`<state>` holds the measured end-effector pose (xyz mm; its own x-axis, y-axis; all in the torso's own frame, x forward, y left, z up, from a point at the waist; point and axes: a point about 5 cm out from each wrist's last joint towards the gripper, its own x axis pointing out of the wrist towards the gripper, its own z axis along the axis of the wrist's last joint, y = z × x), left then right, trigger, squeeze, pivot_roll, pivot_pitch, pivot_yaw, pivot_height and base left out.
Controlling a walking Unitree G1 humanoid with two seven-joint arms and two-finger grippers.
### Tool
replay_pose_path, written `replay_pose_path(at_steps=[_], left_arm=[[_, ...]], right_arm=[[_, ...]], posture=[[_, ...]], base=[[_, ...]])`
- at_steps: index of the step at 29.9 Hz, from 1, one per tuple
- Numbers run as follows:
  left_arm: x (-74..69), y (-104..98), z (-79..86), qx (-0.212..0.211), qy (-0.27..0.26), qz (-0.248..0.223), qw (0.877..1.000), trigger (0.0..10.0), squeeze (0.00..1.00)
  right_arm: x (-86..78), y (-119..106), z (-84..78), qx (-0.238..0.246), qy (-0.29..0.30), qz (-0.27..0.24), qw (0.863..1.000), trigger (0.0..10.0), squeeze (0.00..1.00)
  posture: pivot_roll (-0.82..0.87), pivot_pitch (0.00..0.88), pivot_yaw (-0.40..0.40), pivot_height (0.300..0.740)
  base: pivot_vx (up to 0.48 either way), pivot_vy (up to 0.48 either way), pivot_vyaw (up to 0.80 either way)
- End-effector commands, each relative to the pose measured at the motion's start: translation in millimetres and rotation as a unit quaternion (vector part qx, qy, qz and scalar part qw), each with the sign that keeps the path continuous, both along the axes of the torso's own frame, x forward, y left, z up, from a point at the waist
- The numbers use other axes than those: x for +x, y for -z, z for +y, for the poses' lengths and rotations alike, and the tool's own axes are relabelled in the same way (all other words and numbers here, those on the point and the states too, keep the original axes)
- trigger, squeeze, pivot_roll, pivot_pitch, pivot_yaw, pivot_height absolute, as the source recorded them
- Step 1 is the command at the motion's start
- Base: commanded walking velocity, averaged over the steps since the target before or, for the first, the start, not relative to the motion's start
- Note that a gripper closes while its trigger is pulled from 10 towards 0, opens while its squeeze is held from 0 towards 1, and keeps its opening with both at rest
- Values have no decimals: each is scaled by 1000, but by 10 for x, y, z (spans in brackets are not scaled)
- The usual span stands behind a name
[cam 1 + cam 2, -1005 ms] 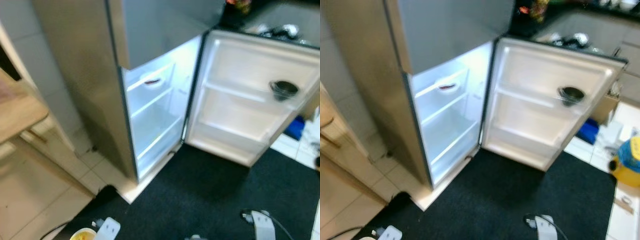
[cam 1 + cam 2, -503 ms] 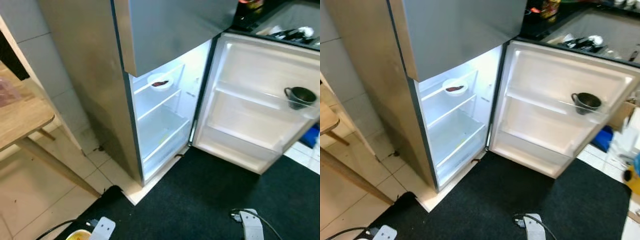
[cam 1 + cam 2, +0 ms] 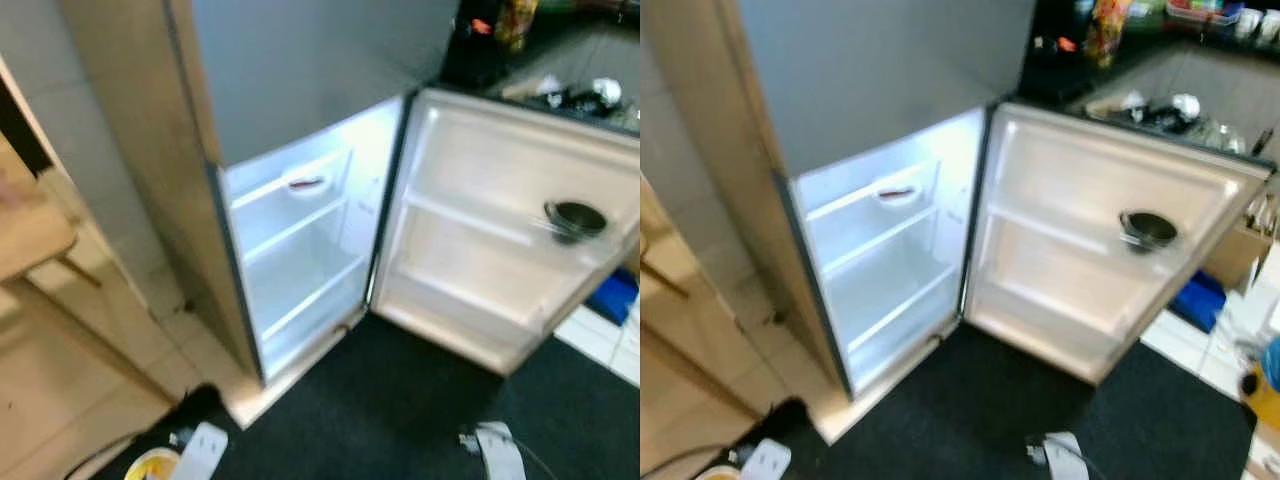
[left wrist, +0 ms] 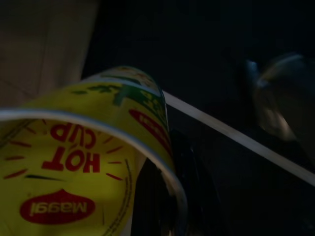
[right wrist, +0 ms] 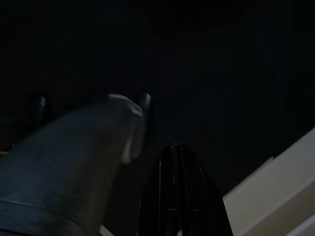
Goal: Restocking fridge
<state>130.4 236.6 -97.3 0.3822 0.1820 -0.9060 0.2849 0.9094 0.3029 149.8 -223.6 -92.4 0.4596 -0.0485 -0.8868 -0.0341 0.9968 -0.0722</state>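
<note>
- Black mat (image 3: 400,400) covers the floor underfoot, tan tiles to the left.
- Left gripper (image 3: 200,452) hangs low, fingers clamped around a yellow noodle cup (image 4: 74,162).
- Right gripper (image 3: 497,452) hangs over the mat; can't tell how its fingers stand.
- Beyond, the fridge (image 3: 290,260) stands lit, its door (image 3: 1090,250) swung wide.
- A small bowl (image 3: 305,183) sits on the top shelf; a dark cup (image 3: 1148,229) rides the door rack.

"HOT CUP" and, apparently, "Maggi" in red on the yellow noodle cup (image 4: 74,162).
</note>
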Motion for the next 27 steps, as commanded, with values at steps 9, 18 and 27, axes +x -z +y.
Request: replay_pose_path(at_steps=[9, 18, 27], left_arm=[[53, -4, -53, -8, -7, -5, 1000, 10000, 0], [-13, 19, -61, -10, -9, -2, 1000, 10000, 0], [-127, 53, -60, -13, -3, 13, 1000, 10000, 0]], right_arm=[[-8, 3, -8, -6, -1, 3, 1000, 10000, 0], [8, -4, -9, -8, -6, 0, 1000, 10000, 0], [-90, 29, -20, -13, -22, 16, 1000, 10000, 0]], posture=[[-63, 29, -16, 740], [-70, 45, -16, 740], [-73, 42, -21, 740]], base=[[0, -435, 0], [0, -279, 0], [0, 0, 0]])
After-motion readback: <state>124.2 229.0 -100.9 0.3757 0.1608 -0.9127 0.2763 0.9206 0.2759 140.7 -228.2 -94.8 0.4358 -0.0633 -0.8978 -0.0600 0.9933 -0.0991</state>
